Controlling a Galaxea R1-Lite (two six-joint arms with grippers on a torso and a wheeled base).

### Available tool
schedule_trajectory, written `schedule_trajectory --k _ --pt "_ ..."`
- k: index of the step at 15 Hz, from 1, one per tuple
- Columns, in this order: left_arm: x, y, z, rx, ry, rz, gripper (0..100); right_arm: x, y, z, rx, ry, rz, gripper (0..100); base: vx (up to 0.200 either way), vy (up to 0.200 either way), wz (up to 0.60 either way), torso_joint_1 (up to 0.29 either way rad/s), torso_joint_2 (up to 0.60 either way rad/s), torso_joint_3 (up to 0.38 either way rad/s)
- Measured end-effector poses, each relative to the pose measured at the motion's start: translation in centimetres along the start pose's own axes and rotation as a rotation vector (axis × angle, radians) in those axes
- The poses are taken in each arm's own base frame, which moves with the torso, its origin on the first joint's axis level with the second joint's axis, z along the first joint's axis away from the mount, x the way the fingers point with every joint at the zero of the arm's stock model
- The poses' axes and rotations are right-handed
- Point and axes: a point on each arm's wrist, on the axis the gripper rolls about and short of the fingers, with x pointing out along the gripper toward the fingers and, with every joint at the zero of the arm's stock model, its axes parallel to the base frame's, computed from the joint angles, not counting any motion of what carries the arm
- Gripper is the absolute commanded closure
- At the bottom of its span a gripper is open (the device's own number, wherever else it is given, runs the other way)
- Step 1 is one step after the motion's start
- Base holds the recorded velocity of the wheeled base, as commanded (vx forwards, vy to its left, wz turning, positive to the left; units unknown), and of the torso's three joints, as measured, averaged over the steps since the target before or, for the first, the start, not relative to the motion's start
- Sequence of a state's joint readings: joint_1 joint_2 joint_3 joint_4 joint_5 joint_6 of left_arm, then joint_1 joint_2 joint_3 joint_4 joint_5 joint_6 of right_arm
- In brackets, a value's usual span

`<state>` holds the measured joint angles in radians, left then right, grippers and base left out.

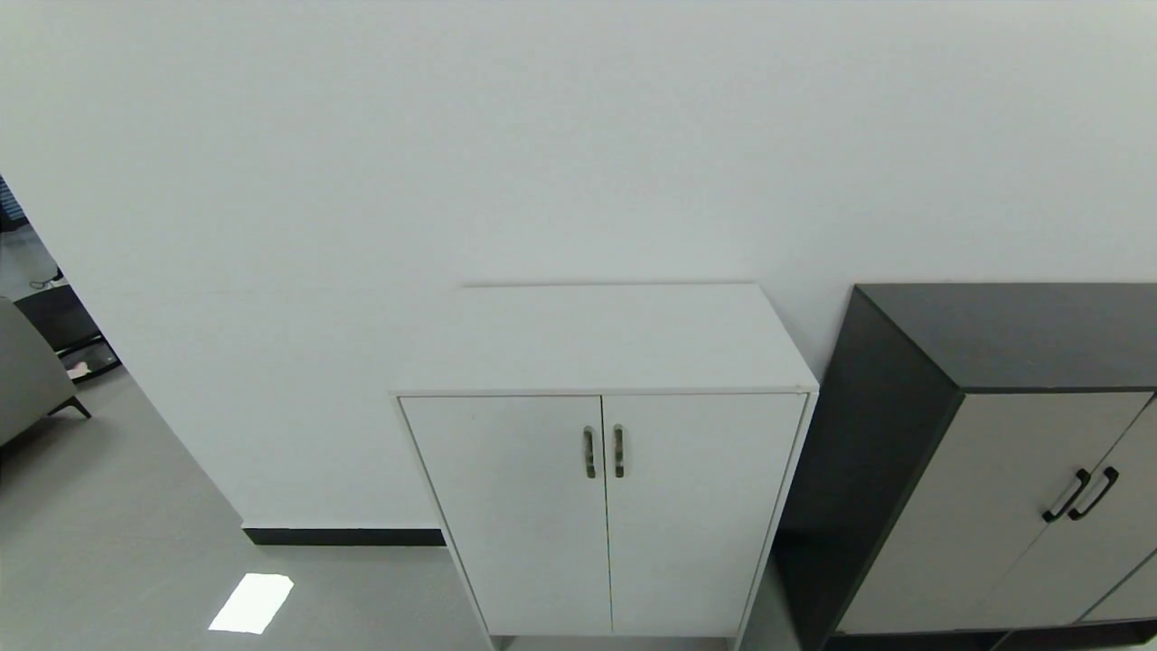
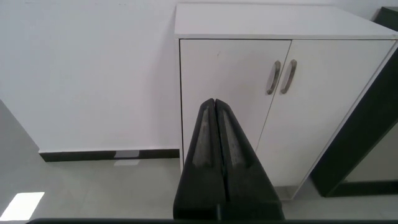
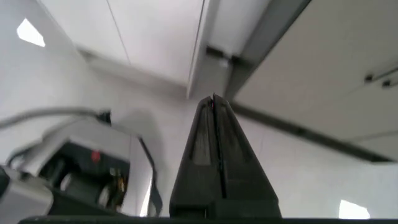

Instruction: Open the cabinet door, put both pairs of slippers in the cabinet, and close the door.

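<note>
A white two-door cabinet stands against the wall straight ahead, both doors shut, with two vertical metal handles side by side at the middle seam. My left gripper is shut with nothing in it, held in front of the cabinet's left door and well short of it. My right gripper is also shut and empty, low down near the floor, pointing at the bottom corner of the white cabinet where it meets the darker one.
A black cabinet with grey doors stands close to the right of the white one, with a narrow gap between them. Open grey floor lies to the left, with a chair far left.
</note>
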<state>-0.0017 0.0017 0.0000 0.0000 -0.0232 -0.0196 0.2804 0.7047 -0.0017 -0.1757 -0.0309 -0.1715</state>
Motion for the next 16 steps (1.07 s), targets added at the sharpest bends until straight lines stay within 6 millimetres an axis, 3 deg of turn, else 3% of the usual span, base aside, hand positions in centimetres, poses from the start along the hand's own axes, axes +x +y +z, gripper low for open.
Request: schedule_trajectory --k 3,10,16 --pt "0.0 0.0 0.0 0.0 0.0 0.0 100 -0.9 0.3 -1.2 0.02 0.011 0.052 100 0.0 0.0 0.0 0.0 0.0 0.0" --pt "0.0 0.0 0.0 0.0 0.0 0.0 100 -1.6 0.6 -2.0 0.088 -0.036 0.146 100 0.0 0.0 0.0 0.0 0.0 0.0" --pt "0.0 0.0 0.0 0.0 0.0 0.0 100 -2.3 0.5 -2.3 0.163 -0.108 0.075 100 0.0 0.0 0.0 0.0 0.0 0.0"
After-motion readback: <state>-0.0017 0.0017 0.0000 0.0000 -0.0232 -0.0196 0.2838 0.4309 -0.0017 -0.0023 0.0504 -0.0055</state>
